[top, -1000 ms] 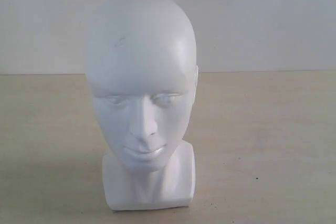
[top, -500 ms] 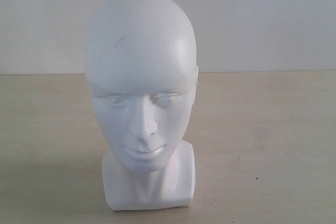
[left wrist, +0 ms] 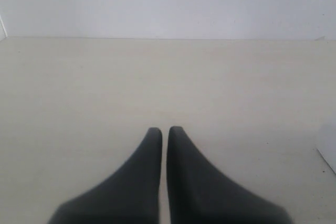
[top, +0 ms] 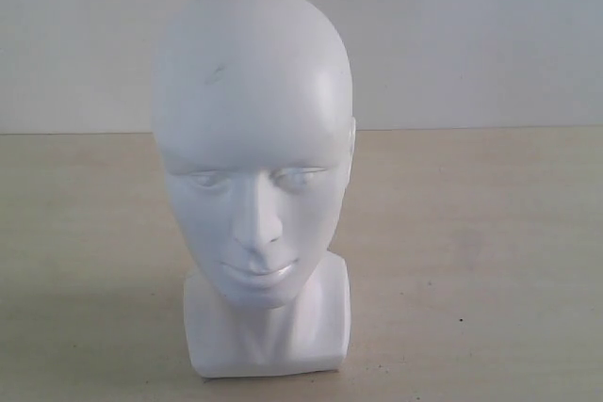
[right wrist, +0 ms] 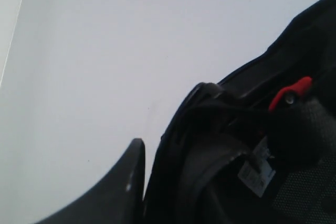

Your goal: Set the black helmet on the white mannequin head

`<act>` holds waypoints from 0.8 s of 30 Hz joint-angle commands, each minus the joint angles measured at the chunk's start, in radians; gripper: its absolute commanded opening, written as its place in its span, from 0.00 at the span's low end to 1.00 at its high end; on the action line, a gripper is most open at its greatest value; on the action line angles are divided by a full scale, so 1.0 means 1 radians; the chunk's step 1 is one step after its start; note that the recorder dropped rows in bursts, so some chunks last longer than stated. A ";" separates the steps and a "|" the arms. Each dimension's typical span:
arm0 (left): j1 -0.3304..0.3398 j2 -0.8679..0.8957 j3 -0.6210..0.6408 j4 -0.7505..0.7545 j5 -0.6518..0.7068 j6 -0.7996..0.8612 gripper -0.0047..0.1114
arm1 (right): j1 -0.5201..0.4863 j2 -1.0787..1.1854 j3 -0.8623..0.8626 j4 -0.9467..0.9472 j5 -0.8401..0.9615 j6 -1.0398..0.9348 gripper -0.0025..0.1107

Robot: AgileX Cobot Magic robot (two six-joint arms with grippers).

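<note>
The white mannequin head (top: 252, 138) stands upright on its squarish base in the middle of the exterior view, face toward the camera, bare on top. No arm or gripper shows there. In the right wrist view the black helmet (right wrist: 247, 145) fills the near side, its padded lining, a red strap clip and a white label showing. My right gripper (right wrist: 157, 153) is shut on the helmet's rim: one dark finger (right wrist: 128, 182) lies against the outside of the shell, the other is hidden inside. My left gripper (left wrist: 164, 129) is shut with nothing in it, over bare tabletop.
A pale beige tabletop (top: 471, 261) stretches around the head, with a plain white wall (top: 452, 35) behind it. A white corner of something (left wrist: 328, 148) shows at the edge of the left wrist view.
</note>
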 commanded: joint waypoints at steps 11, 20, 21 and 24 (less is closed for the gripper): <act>-0.003 -0.003 -0.001 -0.003 -0.002 -0.006 0.08 | 0.002 0.004 0.123 -0.304 -0.531 0.900 0.02; -0.003 -0.003 -0.001 -0.003 -0.002 -0.006 0.08 | -0.003 0.237 0.123 -0.276 -0.880 1.571 0.02; -0.003 -0.003 -0.001 -0.003 -0.002 -0.006 0.08 | -0.007 0.249 0.123 -0.282 -0.880 1.566 0.02; -0.003 -0.003 -0.001 -0.003 -0.002 -0.006 0.08 | -0.051 0.249 0.122 -0.317 -0.880 1.558 0.02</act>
